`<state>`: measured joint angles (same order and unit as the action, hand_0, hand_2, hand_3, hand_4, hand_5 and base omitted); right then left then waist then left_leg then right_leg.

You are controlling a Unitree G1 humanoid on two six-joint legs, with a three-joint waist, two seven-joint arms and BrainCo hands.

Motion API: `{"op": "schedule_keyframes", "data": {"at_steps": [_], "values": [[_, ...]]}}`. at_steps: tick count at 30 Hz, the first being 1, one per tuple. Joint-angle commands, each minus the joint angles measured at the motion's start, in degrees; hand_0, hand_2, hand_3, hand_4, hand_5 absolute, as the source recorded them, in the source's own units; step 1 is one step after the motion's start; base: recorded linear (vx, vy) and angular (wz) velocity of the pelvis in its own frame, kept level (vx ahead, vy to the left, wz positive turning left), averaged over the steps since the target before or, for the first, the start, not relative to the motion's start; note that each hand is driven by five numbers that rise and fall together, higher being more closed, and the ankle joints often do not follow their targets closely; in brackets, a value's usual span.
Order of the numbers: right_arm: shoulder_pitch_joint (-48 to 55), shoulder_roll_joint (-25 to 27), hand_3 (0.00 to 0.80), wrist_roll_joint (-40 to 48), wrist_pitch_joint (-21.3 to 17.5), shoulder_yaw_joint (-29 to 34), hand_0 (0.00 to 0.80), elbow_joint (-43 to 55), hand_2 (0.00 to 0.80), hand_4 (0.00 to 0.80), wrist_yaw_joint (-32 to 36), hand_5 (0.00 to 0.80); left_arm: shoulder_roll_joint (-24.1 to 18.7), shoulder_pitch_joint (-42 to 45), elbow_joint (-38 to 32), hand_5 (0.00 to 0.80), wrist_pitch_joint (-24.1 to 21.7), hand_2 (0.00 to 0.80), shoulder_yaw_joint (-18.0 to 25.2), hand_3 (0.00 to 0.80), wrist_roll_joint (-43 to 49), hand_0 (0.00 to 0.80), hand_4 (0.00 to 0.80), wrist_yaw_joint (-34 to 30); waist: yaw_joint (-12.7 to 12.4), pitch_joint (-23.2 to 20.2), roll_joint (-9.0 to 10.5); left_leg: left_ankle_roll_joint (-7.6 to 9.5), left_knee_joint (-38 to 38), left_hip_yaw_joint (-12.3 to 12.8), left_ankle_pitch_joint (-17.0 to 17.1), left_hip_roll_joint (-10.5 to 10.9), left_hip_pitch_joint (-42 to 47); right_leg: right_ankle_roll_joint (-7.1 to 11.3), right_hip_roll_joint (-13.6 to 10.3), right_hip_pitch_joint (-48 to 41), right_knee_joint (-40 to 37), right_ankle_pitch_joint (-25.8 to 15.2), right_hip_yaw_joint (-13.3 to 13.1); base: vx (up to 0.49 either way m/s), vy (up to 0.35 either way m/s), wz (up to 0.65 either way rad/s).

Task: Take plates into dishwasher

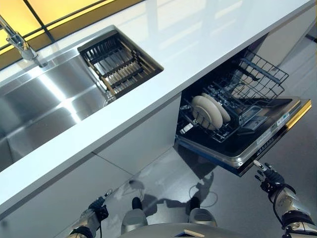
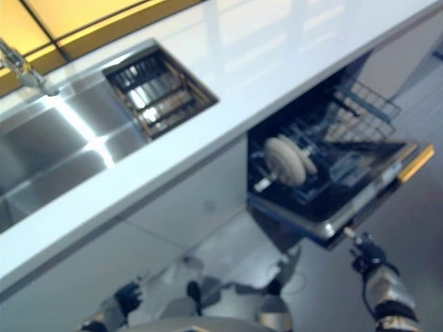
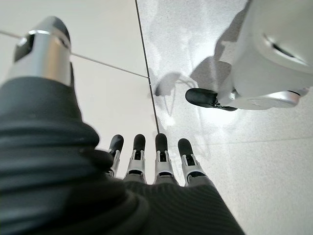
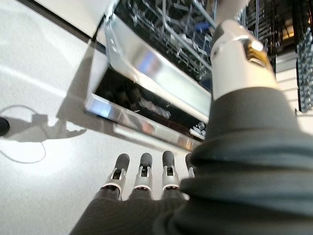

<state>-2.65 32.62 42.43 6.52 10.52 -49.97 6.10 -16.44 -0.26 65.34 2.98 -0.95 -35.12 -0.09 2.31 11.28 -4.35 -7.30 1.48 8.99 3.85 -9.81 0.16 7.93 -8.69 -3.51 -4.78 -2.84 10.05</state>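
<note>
Two plates (image 1: 210,112) stand upright, close together, in the lower rack (image 1: 233,116) of the open dishwasher (image 1: 257,144), toward the rack's left end. The right hand (image 1: 269,177) hangs empty just beside the lowered door's outer edge, fingers straight. The left hand (image 1: 95,210) hangs low before the cabinet front (image 1: 138,139), fingers straight, holding nothing.

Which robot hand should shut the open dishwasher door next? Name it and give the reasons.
Right. The right robot hand hangs open and empty just below the front edge of the lowered stainless-steel dishwasher door. The left robot hand hangs open by the white cabinet front, far from the door. Two round white plates already stand in the rack.
</note>
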Motion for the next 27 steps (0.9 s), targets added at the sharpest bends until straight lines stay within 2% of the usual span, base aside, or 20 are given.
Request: {"op": "schedule_keyframes", "data": {"at_steps": [1, 11, 18, 21, 27], "values": [[-5.7, 1.2, 0.000, 2.3, -3.5, 0.8, 0.000, 0.4, 0.000, 0.000, 0.7, 0.000, -2.4, -2.0, 1.2, 0.000, -2.2, 0.000, 0.9, 0.000, -3.4, 0.000, 0.000, -0.3, 0.4, 2.3, 1.41, 1.31, -0.9, -1.3, 2.6, 2.2, -4.8, -4.64, 1.5, 3.0, 9.2, 5.2, 0.1, -0.117, 0.024, 0.08], [-9.1, 2.5, 0.000, 4.0, -7.3, -0.3, 0.000, 0.9, 0.000, 0.000, 4.5, 0.000, -1.1, -0.6, 0.3, 0.000, -2.3, 0.000, 0.4, 0.000, -4.1, 0.000, 0.000, -2.2, -0.4, 5.2, -2.65, 0.16, -0.3, -2.3, 4.7, 2.0, -6.1, -5.52, 0.9, 4.0, 10.8, 6.5, 0.9, -0.023, -0.003, 0.05], [-14.6, 3.3, 0.000, 6.0, -8.2, -1.9, 0.000, 1.8, 0.000, 0.000, 6.8, 0.000, -1.1, -0.3, -0.7, 0.000, -2.7, 0.000, -0.5, 0.000, -4.5, 0.000, 0.000, -3.1, -1.6, 6.8, -5.53, -0.27, 0.4, -3.1, 5.6, 2.7, -6.5, -5.81, 0.1, 5.1, 12.0, 7.2, 1.9, -0.064, 0.017, 0.01], [-17.3, 3.4, 0.000, 4.9, -7.5, -3.8, 0.000, 3.4, 0.000, 0.000, 8.1, 0.000, -1.1, 0.2, -0.6, 0.000, -2.6, 0.000, -0.5, 0.000, -4.5, 0.000, 0.000, -3.4, -2.1, 6.9, -6.24, -0.49, 0.9, -3.2, 5.9, 3.0, -6.4, -5.84, -0.2, 5.0, 12.1, 7.3, 2.4, -0.022, 0.036, 0.07], [-21.8, 3.0, 0.000, 1.7, -2.8, -8.9, 0.000, 6.9, 0.000, 0.000, 9.6, 0.000, -1.1, 0.7, -0.8, 0.000, -2.2, 0.000, -0.7, 0.000, -3.7, 0.000, 0.000, -3.5, -3.5, 6.0, -5.83, -0.56, 0.8, -3.4, 6.0, 3.2, -6.1, -5.91, -0.4, 3.4, 11.6, 7.4, 3.3, 0.033, 0.004, 0.05]]}}
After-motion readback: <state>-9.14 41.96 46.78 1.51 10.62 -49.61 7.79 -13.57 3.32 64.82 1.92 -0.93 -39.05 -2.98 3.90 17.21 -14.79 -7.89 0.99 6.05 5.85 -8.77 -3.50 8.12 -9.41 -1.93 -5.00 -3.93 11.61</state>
